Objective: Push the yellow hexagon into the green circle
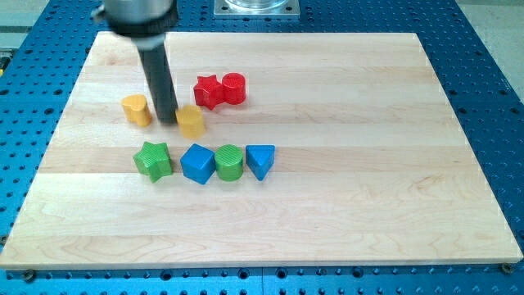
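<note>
The yellow hexagon (pixel 191 121) lies on the wooden board, left of centre. My tip (pixel 167 120) rests right against the hexagon's left side. The green circle (pixel 230 161) stands below and to the right of the hexagon, between a blue cube (pixel 197 163) and a blue triangle (pixel 260 161). The rod rises from the tip toward the view's top left.
A yellow heart-shaped block (pixel 137 110) sits left of my tip. A red star (pixel 208 91) and a red cylinder (pixel 234 88) touch each other above the hexagon. A green star (pixel 154 159) lies left of the blue cube. The wooden board (pixel 368 164) sits on a blue perforated table.
</note>
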You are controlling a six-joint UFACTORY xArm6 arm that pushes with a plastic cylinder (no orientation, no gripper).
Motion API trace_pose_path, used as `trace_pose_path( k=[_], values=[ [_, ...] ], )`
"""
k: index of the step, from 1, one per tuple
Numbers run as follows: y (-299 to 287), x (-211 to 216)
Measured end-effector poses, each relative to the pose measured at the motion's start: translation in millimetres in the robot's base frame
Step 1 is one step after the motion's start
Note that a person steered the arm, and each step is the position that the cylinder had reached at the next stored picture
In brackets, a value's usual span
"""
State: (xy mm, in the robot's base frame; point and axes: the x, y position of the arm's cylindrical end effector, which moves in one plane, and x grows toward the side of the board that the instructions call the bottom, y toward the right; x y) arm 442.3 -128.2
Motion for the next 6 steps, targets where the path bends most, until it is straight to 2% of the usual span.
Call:
trace_pose_path(
  k=[1, 2, 4, 6],
  values=[
    [31, 13],
    [22, 13],
    [21, -52],
    [75, -16]
  ],
)
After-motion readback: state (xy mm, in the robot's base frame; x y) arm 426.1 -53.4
